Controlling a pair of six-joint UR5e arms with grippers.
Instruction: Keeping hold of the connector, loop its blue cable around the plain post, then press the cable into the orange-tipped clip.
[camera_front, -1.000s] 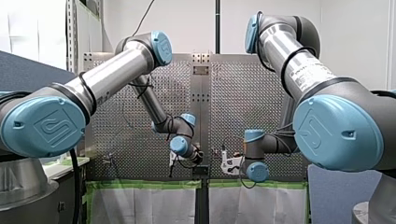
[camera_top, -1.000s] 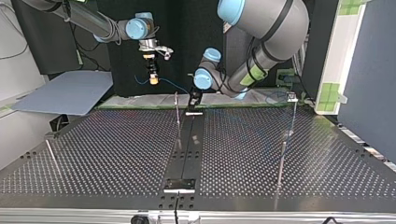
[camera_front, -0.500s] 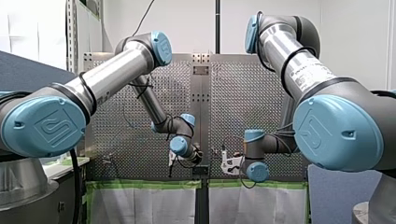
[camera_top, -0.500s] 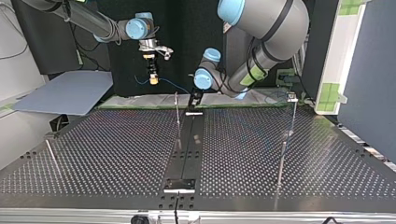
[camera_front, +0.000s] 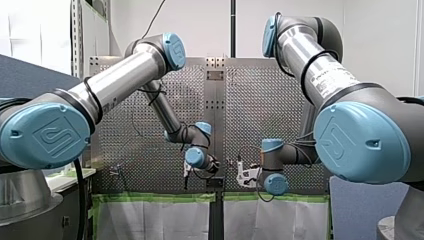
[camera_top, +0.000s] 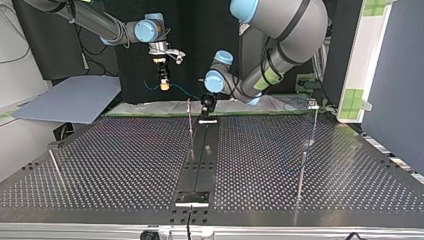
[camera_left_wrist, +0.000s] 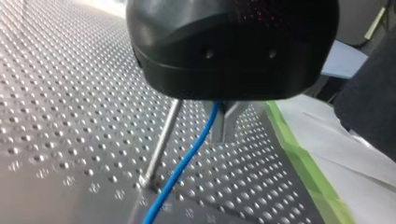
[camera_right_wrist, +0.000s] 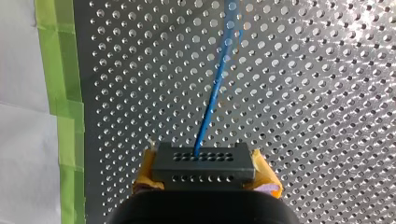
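My right gripper (camera_right_wrist: 203, 173) is shut on the black connector (camera_right_wrist: 201, 163), with yellow pads on either side of it. It hangs above the table's far edge at the top view's left (camera_top: 163, 82). The blue cable (camera_right_wrist: 214, 95) leaves the connector and runs to my left gripper (camera_left_wrist: 219, 116). There the cable (camera_left_wrist: 187, 161) comes out from under the black body, close beside the plain post (camera_left_wrist: 161, 140). In the top view my left gripper (camera_top: 206, 106) is just right of that thin post (camera_top: 189, 117). The body hides how the jaws stand.
A tall thin post with a small head (camera_top: 312, 106) stands at the top view's far right, and a leaning rod (camera_top: 56, 167) at its near left. A dark strip (camera_top: 200, 160) runs down the middle of the perforated table (camera_top: 300, 200). Green tape (camera_left_wrist: 303, 158) marks the edge.
My left arm's wrist has shifted a little toward the top view's left, bringing its gripper closer to the plain post. My right arm and the connector have stayed put.
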